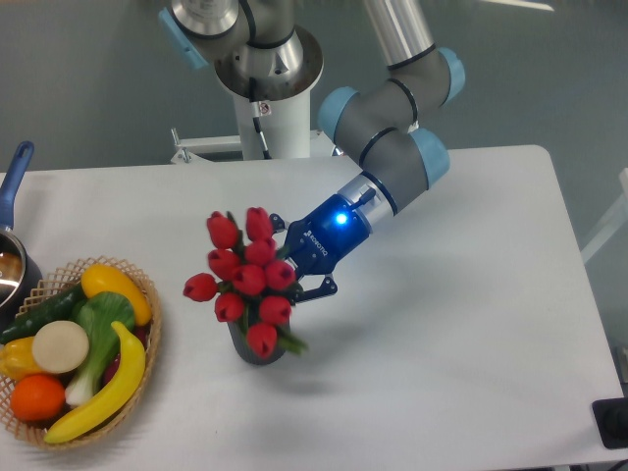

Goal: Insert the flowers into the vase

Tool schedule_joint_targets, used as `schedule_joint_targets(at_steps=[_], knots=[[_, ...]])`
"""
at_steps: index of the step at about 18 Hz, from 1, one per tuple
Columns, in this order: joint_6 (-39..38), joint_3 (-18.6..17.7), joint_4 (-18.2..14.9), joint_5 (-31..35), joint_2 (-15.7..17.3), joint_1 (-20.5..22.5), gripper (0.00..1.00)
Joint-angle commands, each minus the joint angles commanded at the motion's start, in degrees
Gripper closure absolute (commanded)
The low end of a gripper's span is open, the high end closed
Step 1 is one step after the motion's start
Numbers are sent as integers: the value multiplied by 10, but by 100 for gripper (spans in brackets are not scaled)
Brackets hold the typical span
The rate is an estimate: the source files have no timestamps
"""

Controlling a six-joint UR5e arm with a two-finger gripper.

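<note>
The flowers (247, 280), a bunch of glossy red tulips with green leaves, stand with their stems down in the vase (245, 349). Only the lower dark grey wall of the vase shows under the blooms. My gripper (292, 257) reaches in from the upper right, against the right side of the bunch. Its jaws are mostly closed, only starting to open, one finger (312, 290) showing below the blooms and the other by the top tulips. The fingertips are partly hidden behind the flowers.
A woven basket (149, 312) of vegetables and fruit sits at the left front. A pot with a blue handle (12, 186) stands at the left edge. The arm's white base (267, 118) is at the back. A black object (612, 424) lies at the front right corner.
</note>
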Motion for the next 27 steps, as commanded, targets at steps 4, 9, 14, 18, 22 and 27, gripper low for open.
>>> schedule_joint_targets(at_steps=[4,9,14,18,22,27], knots=[[0,0,0,1,0,0,47],[1,1,0,1,1,1,32],[2,6,0,2,14,6,0],[0,25,-1,81,47,13,0],[0,25,-3,107,69,13,0],[-1,3,-5,178,108,15,0]])
